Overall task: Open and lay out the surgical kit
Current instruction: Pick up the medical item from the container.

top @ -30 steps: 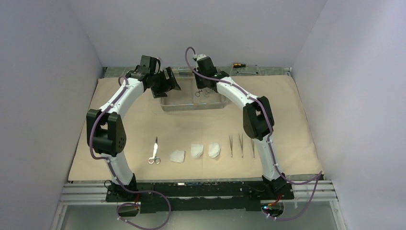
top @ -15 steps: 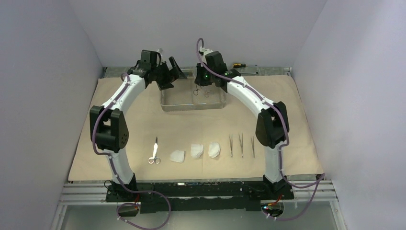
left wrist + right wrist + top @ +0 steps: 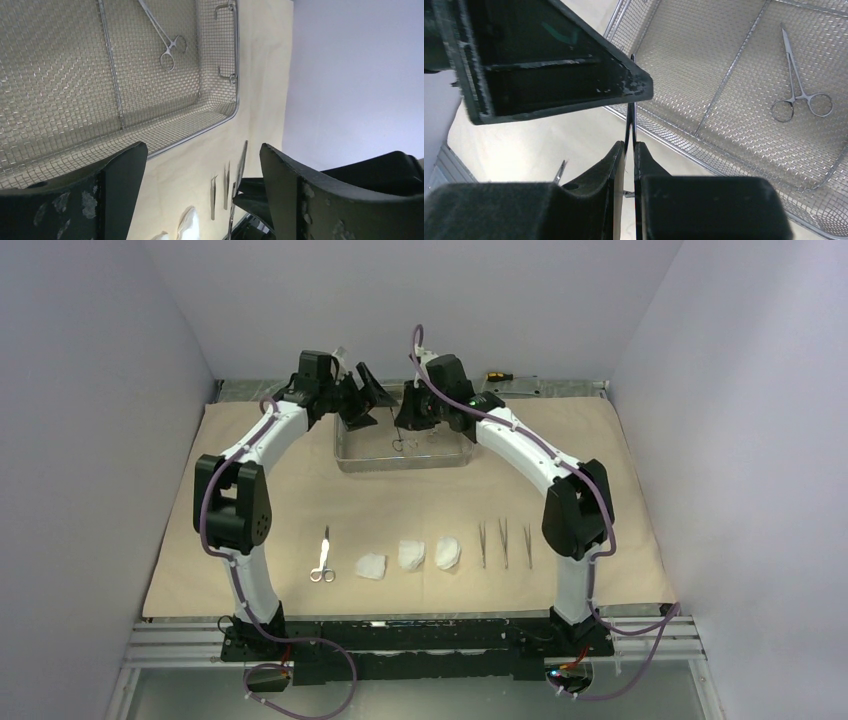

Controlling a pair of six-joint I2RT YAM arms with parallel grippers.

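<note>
The beige wrap cloth (image 3: 270, 490) lies spread out, with the steel mesh tray (image 3: 405, 462) at its back middle. My right gripper (image 3: 407, 418) is shut on a ring-handled clamp (image 3: 400, 442) and holds it above the tray's left part; the clamp shows edge-on between the jaws in the right wrist view (image 3: 631, 120). My left gripper (image 3: 362, 400) is open and empty, close beside it on the left. A second clamp (image 3: 796, 90) lies in the tray. A pair of scissors, three gauze pads (image 3: 411, 555) and three tweezers (image 3: 504, 542) lie in a row near the front.
A yellow-handled screwdriver (image 3: 497, 375) lies behind the cloth at the back right. Grey walls close in both sides and the back. The tray has raised wire handles at its ends (image 3: 227, 40).
My right gripper has lifted the clamp out of the tray and carried it left toward the left gripper. My left gripper has swung right and up, closer to the right one.
</note>
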